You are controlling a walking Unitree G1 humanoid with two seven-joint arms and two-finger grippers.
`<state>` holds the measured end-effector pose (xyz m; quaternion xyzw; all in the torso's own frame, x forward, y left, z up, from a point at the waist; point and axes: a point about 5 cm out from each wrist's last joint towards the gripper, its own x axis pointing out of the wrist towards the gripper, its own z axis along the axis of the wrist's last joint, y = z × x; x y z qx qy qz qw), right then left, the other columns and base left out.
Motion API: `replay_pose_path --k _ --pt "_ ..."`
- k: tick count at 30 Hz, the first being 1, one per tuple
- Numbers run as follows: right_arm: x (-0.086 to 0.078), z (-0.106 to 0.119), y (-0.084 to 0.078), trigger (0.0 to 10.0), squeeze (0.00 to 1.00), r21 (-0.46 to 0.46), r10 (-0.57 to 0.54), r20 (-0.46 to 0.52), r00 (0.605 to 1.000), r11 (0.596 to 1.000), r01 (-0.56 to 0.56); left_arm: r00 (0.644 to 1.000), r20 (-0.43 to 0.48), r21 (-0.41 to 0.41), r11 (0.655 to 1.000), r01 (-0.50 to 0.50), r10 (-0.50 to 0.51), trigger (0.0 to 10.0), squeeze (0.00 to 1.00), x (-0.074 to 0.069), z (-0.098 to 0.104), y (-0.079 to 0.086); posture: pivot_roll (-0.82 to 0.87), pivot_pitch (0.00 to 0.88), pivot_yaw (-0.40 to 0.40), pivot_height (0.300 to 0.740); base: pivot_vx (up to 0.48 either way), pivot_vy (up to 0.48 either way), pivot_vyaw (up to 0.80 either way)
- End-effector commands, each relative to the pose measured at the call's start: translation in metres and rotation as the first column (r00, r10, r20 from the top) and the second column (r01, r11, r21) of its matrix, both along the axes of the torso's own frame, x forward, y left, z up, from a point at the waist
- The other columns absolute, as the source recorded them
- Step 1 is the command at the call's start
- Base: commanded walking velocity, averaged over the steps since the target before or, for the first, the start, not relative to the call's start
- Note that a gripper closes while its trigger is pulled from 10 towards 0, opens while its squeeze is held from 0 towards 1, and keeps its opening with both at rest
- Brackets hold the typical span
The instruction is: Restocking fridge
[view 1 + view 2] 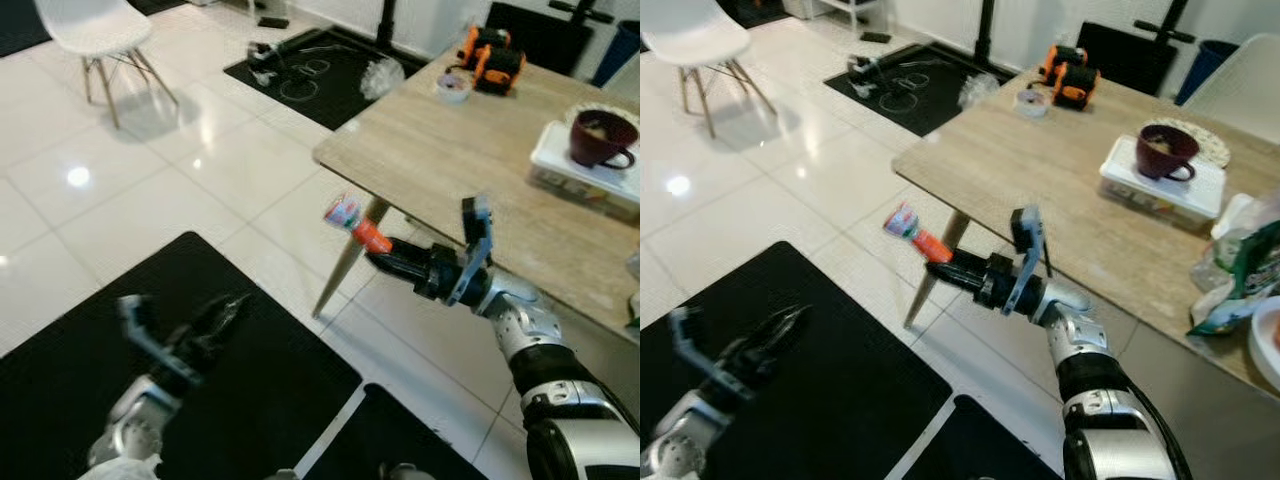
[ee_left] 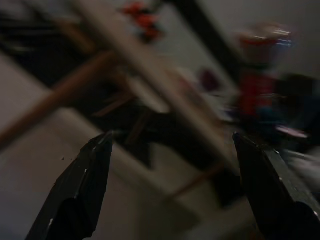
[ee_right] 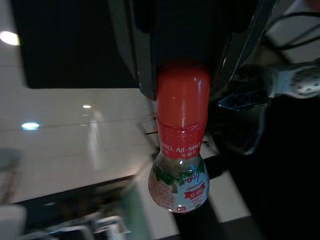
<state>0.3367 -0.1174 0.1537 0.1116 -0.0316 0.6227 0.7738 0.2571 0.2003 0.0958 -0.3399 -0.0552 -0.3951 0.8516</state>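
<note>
Seasoning bottle (image 3: 180, 155), red cap clenched in right gripper (image 1: 383, 252) at frame centre beside wooden table (image 1: 470, 160); left gripper (image 1: 215, 322), lower left, released.

Red-capped seasoning bottle (image 3: 180, 150), pale wood-grain table (image 1: 470, 150), black floor mats (image 1: 230, 390).

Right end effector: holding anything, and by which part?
Yes: the right end effector grips a bottle by its orange cap end, body pointing outward.
</note>
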Motion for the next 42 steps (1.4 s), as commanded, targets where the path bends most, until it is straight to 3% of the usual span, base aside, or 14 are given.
replay_pose_path --k 1,5,7,10,11,17,22,23,24,25,31,32,42 --pt "-0.006 -0.005 -0.005 0.0 0.0 -0.039 0.044 -0.009 0.999 0.998 -0.044 0.997 0.051 -0.035 0.998 0.059 -0.057 10.0 0.0 -0.006 0.01 -0.004 0.06 0.103 -0.029 0.74 0.0 0.0 0.0" --pt "-0.009 -0.008 -0.006 0.0 0.0 -0.062 0.067 -0.02 0.998 0.996 -0.068 0.993 0.083 -0.032 0.996 0.086 -0.083 10.0 0.0 -0.007 0.017 -0.004 0.06 0.103 -0.03 0.74 0.0 0.0 0.0" --pt "-0.016 -0.013 -0.012 0.0 0.0 -0.124 0.121 -0.041 0.992 0.984 -0.125 0.978 0.13 0.027 0.987 0.158 -0.16 10.0 0.0 -0.013 0.029 0.0 0.06 0.102 -0.031 0.74 0.0 0.0 0.0" --pt "-0.016 -0.013 -0.012 0.0 0.0 -0.124 0.121 -0.041 0.992 0.984 -0.125 0.978 0.13 0.027 0.987 0.158 -0.16 10.0 0.0 -0.013 0.029 0.0 0.06 0.102 -0.031 0.74 0.0 0.0 0.0" --pt "-0.019 -0.015 -0.016 0.0 0.0 -0.149 0.143 -0.05 0.988 0.977 -0.149 0.97 0.141 0.072 0.98 0.187 -0.195 10.0 0.0 -0.017 0.035 0.004 0.06 0.101 -0.031 0.74 0.0 0.0 0.0" --pt "-0.028 -0.018 -0.021 0.0 0.0 -0.176 0.186 -0.075 0.98 0.965 -0.196 0.961 0.141 0.123 0.967 0.222 -0.239 10.0 0.0 -0.024 0.048 0.011 0.06 0.102 -0.027 0.74 0.0 0.0 0.0" --pt "-0.032 -0.018 -0.016 0.0 0.0 -0.161 0.209 -0.082 0.975 0.962 -0.219 0.961 0.123 0.121 0.965 0.234 -0.248 10.0 0.0 -0.026 0.047 0.008 0.06 0.101 -0.027 0.74 0.0 0.0 0.0" --pt "-0.035 -0.018 -0.013 0.0 0.0 -0.153 0.225 -0.083 0.971 0.96 -0.236 0.966 0.102 0.108 0.967 0.228 -0.239 10.0 0.29 -0.024 0.043 0.008 0.06 0.1 -0.025 0.74 0.0 0.0 0.0" --pt "-0.035 -0.018 -0.013 0.0 0.0 -0.153 0.225 -0.083 0.971 0.96 -0.236 0.966 0.102 0.108 0.967 0.228 -0.239 10.0 0.29 -0.024 0.043 0.008 0.06 0.1 -0.025 0.74 0.0 0.0 0.0" --pt "-0.037 -0.018 -0.01 0.0 0.0 -0.146 0.242 -0.085 0.967 0.957 -0.252 0.967 0.084 0.096 0.967 0.234 -0.242 10.0 1.0 -0.023 0.04 0.007 0.06 0.099 -0.025 0.74 0.0 0.0 0.0" --pt "-0.044 -0.02 0.003 0.0 0.0 -0.131 0.289 -0.095 0.953 0.945 -0.3 0.968 0.08 0.108 0.967 0.23 -0.239 10.0 1.0 -0.019 0.038 -0.003 0.05 0.095 -0.027 0.74 0.0 0.0 0.0" --pt "-0.045 -0.02 0.006 0.0 0.0 -0.124 0.301 -0.096 0.949 0.942 -0.312 0.966 0.081 0.112 0.965 0.237 -0.247 10.0 0.02 -0.018 0.037 -0.006 0.05 0.095 -0.027 0.74 0.0 0.0 0.0" --pt "-0.053 -0.018 0.025 0.0 0.0 -0.091 0.346 -0.102 0.933 0.93 -0.355 0.939 0.08 0.081 0.941 0.327 -0.334 10.0 0.0 -0.022 0.037 -0.025 0.05 0.096 -0.021 0.74 0.0 0.0 0.0"
